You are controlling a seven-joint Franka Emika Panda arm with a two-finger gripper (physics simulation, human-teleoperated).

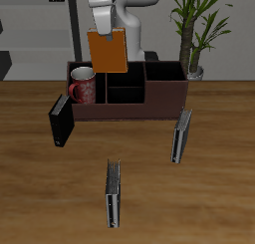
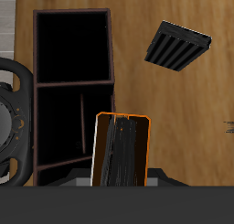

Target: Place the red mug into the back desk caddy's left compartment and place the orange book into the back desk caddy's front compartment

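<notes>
One of the pincer's fingertips shows in front of the orange book in the exterior view

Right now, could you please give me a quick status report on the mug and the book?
Gripper shut on orange book, held upright above back desk caddy. Red mug already in left compartment. Front compartment open below, nothing blocking.
</notes>
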